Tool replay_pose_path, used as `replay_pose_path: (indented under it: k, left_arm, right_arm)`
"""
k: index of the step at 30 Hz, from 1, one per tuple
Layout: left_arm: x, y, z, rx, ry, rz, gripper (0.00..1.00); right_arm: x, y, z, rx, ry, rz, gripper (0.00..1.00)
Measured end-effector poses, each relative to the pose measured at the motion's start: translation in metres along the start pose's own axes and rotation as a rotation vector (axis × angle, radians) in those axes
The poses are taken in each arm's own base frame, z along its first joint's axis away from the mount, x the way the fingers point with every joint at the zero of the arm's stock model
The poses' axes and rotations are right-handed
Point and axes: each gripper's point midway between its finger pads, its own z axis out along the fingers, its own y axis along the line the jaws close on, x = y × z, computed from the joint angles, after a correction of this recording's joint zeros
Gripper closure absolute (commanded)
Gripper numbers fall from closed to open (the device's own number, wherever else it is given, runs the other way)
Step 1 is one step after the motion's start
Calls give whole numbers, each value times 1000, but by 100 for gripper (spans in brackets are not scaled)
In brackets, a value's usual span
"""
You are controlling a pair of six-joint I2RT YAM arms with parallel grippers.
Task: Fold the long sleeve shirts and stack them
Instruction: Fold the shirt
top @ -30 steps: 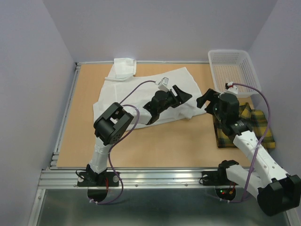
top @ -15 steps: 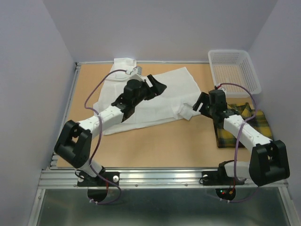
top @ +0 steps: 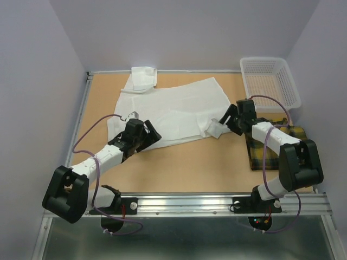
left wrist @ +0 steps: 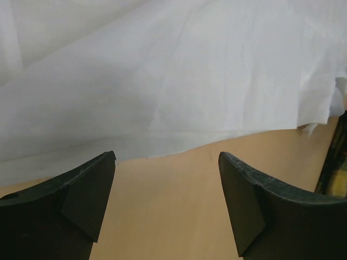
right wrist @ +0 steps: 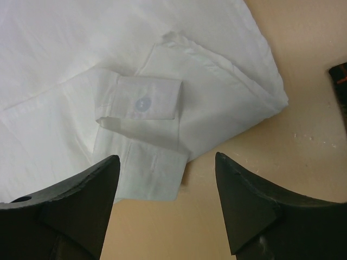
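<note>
Lying on the counter [top: 190,162]: the white shirt [top: 173,105] is spread open across the middle, with a sleeve [top: 143,78] at the far edge. It is not yet folded, and its near hem [left wrist: 179,146] runs slantwise across bare wood.
Plaid shirt [top: 259,157]: a compact rectangle by the right edge, partly under the right arm. It sits on the near side of the basket [top: 269,58] in the far-right corner and looks already folded.
Left fingers [left wrist: 95,179]: spread wide and holding nothing, low over bare counter just short of the hem at the shirt's near-left corner.
Right fingers [right wrist: 97,184]: parted and empty, close above the sleeve cuff [right wrist: 143,103], which lies doubled over at the shirt's near-right corner with its button [right wrist: 142,104] facing up.
Handling: the cloth looks thin, light and limp. It will likely sag from any single pinch, drag across the wood and crease rather than hold a line, so a lift on both sides together should carry it straighter.
Where to take hold: on the left, the stitched hem at the corner, with one finger slid beneath the edge. On the right, the cuff, whose thicker stitched layers should give a firmer bite than the plain sleeve.
Risk: closing on the top layer only and leaving the rest behind, or pushing the edge into a bunch instead of getting under it.
</note>
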Motion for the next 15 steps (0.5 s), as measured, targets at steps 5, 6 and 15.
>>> replay_pose_path:
  k: [5,6,15]
  left_arm:
    - [6,14,-6,-33,10,-31,12]
    - [2,13,-9,-25,-5,-38,12]
    - [-6,37,-11,-59,-59,-109,14]
  right_arm:
    - [8,-2,11,14,26,59,22]
    - [8,-2,13,16,27,68,22]
    - [6,5,32,11,20,169,25]
